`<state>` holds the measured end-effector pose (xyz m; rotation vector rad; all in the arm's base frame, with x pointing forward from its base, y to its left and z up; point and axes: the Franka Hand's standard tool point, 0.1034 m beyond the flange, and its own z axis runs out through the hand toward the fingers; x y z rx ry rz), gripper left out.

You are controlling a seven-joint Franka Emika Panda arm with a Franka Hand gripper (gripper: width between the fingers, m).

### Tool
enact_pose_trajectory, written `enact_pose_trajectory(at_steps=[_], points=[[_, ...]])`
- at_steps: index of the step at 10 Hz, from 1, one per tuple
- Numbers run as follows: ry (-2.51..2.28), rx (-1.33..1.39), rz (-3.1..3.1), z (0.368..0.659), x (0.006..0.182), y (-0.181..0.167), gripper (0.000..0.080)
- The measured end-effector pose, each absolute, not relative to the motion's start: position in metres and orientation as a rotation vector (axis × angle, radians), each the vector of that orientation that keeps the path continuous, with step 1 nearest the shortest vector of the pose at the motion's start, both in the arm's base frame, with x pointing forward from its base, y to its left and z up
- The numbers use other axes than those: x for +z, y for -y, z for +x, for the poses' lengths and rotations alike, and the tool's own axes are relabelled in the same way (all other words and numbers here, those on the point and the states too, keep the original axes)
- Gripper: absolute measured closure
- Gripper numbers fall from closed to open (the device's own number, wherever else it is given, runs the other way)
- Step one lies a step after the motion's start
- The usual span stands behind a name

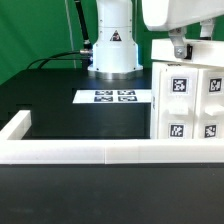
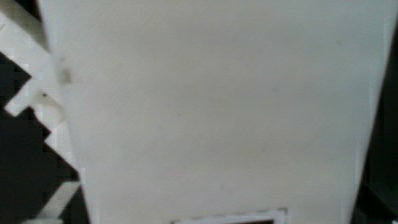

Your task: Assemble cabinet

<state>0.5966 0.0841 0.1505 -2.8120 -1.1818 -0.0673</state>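
The cabinet (image 1: 190, 100) is a tall white box with black-and-white square tags on its front, standing on the black table at the exterior view's right. My gripper (image 1: 179, 50) comes down from above and sits right at the cabinet's top edge. Its fingers are small and partly hidden, but the jaws stand partly open and seem to hold part of the cabinet. In the wrist view a plain white cabinet panel (image 2: 214, 110) fills almost the whole picture, with a tag's edge at one border. Parts of the fingers show at the lower left and lower right there.
The marker board (image 1: 120, 97) lies flat on the table near the robot base (image 1: 112, 50). The low white border rail (image 1: 90, 152) runs along the front and up the exterior view's left side. Black cables trail behind the base.
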Motion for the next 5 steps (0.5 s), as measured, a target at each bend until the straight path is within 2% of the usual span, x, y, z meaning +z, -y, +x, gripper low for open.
enact_pose_trajectory(at_steps=[2,5], points=[[1.118,-0.064,-2.837,0.5966,0.1505,-0.0841,0.0236],[0.614,-0.046,-2.97,0.5963,0.1506,-0.0829,0.0236]])
